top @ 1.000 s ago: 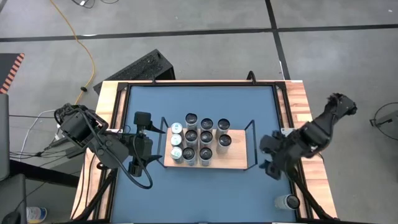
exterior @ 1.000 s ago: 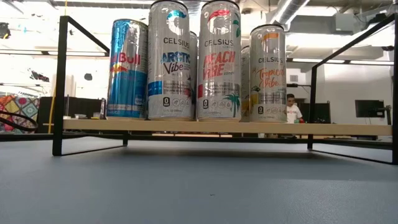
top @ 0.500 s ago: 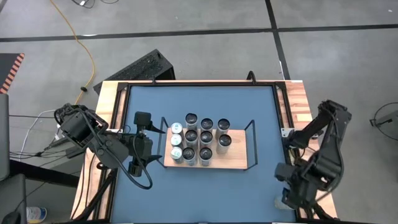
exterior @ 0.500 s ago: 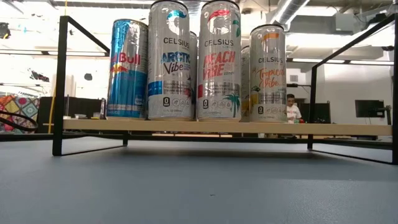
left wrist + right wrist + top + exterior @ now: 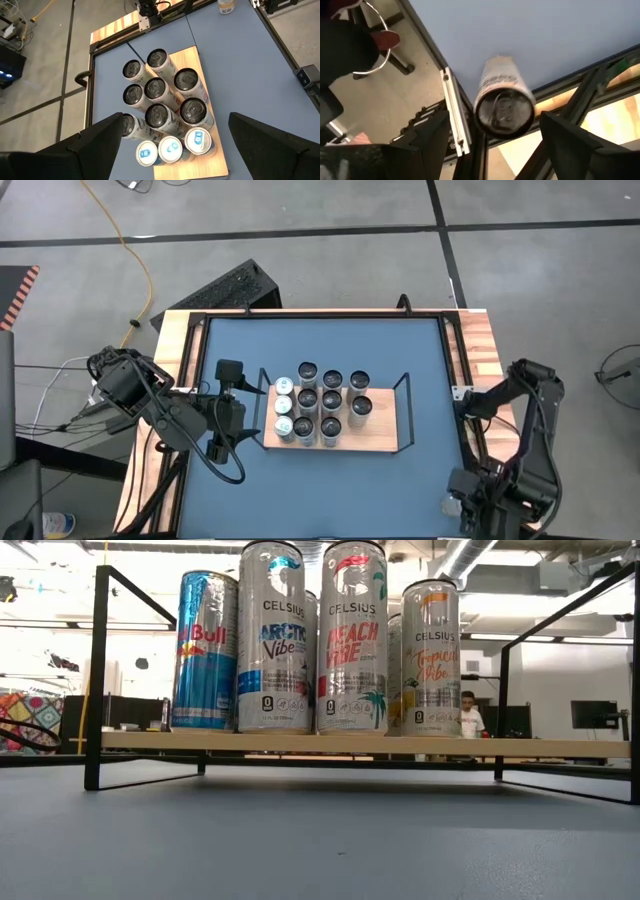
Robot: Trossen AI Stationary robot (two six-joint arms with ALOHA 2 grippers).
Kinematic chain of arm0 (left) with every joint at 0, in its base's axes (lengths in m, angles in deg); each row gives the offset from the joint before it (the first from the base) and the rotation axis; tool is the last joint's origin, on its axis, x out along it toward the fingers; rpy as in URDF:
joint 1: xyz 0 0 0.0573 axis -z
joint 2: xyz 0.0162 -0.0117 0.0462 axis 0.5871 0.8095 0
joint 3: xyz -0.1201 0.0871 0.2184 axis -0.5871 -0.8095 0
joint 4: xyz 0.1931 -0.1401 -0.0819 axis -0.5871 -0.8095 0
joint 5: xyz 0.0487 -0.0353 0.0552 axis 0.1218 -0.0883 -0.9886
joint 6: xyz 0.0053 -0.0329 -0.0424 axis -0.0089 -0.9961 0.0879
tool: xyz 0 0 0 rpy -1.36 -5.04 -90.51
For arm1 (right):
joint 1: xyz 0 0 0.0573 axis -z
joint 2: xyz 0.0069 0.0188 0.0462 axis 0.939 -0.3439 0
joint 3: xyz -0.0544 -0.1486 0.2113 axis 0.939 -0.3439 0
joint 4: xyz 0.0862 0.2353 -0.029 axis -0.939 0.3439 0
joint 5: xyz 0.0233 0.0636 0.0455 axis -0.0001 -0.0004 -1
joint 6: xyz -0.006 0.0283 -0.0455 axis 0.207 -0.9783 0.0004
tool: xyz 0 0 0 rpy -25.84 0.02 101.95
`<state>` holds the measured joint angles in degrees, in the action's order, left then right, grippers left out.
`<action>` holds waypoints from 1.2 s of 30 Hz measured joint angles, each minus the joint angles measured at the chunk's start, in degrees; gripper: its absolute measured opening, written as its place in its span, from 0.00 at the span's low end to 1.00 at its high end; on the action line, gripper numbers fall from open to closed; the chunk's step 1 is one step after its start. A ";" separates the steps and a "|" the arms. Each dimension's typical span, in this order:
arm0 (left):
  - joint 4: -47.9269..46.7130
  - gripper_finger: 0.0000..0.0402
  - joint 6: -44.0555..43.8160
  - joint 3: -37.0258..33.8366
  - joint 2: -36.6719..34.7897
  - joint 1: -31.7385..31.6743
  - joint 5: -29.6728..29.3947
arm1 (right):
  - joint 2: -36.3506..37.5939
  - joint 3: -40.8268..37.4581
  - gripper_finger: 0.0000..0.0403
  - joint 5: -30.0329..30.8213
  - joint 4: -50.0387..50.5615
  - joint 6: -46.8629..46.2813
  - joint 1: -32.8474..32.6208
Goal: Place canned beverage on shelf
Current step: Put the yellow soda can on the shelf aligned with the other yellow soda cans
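While left gripper (image 5: 222, 420) waits open beside shelf (image 5: 380, 442), right gripper (image 5: 490, 137) hovers, fingers apart, over lone upright can (image 5: 503, 102) at table's near right corner; eleven cans on shelf

In the high view the shelf (image 5: 385, 440) sits at the centre of the table (image 5: 330, 350), with a cluster of cans (image 5: 320, 412) standing on its left three quarters. The left gripper (image 5: 232, 405) lies just left of the shelf. At the lower right corner of the table, a lone can (image 5: 453, 505) stands beneath the right gripper (image 5: 470, 502).
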<state>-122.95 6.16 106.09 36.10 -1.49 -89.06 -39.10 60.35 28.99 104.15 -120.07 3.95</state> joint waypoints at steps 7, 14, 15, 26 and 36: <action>-0.15 0.87 -0.04 0.00 0.00 0.00 0.02 | -1.88 0.34 0.72 -2.42 -0.68 0.87 -0.84; -1.75 0.87 -0.18 0.00 0.00 0.02 0.04 | -1.83 0.34 0.75 -2.61 0.02 1.69 0.14; -1.73 0.87 -0.18 0.00 0.00 0.02 0.04 | -1.83 0.34 0.76 -2.73 0.21 1.73 0.14; -1.73 0.87 0.02 0.00 0.00 0.00 0.07 | -1.83 0.31 0.97 -3.17 1.50 2.59 0.38; -1.69 0.87 0.02 0.00 0.01 0.01 0.09 | -1.81 -6.56 0.99 -3.22 -1.46 2.21 0.47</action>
<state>-124.64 6.18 106.09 36.12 -1.48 -88.97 -40.90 53.79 25.77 102.68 -117.86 4.41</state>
